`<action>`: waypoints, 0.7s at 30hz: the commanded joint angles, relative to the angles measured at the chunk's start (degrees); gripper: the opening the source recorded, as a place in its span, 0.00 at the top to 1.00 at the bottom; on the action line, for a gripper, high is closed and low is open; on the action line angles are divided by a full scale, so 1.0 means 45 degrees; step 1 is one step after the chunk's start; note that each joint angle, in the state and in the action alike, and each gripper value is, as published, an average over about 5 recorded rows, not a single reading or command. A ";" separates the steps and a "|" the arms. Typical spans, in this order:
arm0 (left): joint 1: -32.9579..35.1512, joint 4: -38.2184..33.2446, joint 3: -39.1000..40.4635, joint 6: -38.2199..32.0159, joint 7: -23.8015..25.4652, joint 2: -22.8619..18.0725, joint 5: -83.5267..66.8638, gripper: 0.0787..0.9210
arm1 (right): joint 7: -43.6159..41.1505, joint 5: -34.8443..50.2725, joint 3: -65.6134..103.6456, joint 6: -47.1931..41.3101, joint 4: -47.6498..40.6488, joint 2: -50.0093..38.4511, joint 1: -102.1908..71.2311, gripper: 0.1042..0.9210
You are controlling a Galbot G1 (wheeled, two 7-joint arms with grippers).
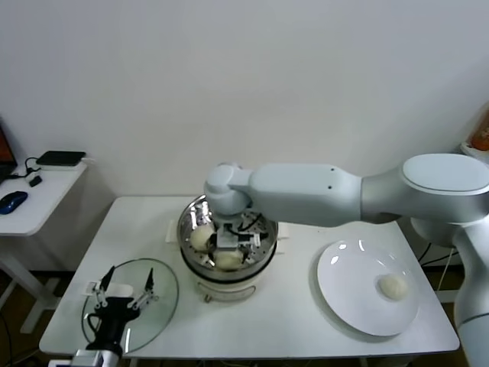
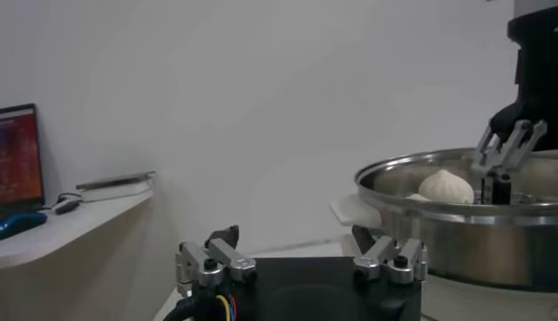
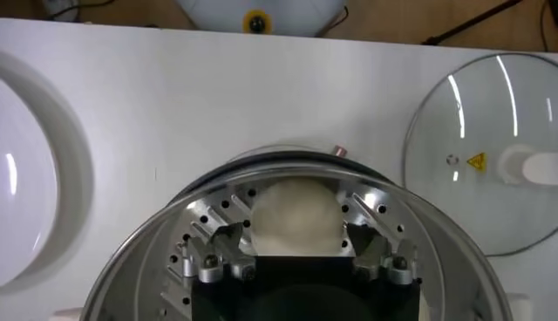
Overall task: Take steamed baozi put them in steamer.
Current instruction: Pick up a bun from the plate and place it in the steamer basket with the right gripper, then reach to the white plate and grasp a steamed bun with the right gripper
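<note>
The right gripper point(image 1: 227, 246) hangs inside the steamer point(image 1: 188, 215) at the middle of the table point(image 1: 298, 321), its fingers point(image 3: 206, 262) spread wide on either side of a bun point(image 3: 296, 215) that sits on the perforated floor; the pads look clear of the dough, so it has hold of nothing. In the head view two buns lie in the basket, one at about nine o'clock from the gripper point(image 1: 202, 238) and one just below it at six o'clock point(image 1: 228, 261), and one more bun point(image 1: 393, 286) waits on the white plate point(image 1: 336, 290) at three o'clock from the steamer, well apart from it. A fourth bun is not visible. These buns look light, soft and springy, with a smooth skin that dents or tears under a hard pinch and may cling a little to metal pads. The safest hold is probably low across the widest part of the round body, from opposite sides, with a gentle squeeze and a straight lift. The left gripper point(image 2: 301, 262) rests idle over the glass lid point(image 1: 164, 294) at eight o'clock from the steamer, fingers apart and empty.
</note>
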 commanded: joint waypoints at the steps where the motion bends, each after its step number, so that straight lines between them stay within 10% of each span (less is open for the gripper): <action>1: -0.0028 0.0024 0.0013 0.0016 -0.0002 -0.0017 0.0010 0.12 | -0.0066 -0.0302 0.0254 0.0552 -0.0171 0.0015 0.0062 0.12; 21: -0.0274 -0.0041 0.0187 0.0103 0.0030 0.0017 0.0043 0.12 | 0.0492 0.2811 -0.0148 -0.2091 0.0469 -0.3828 0.3028 0.12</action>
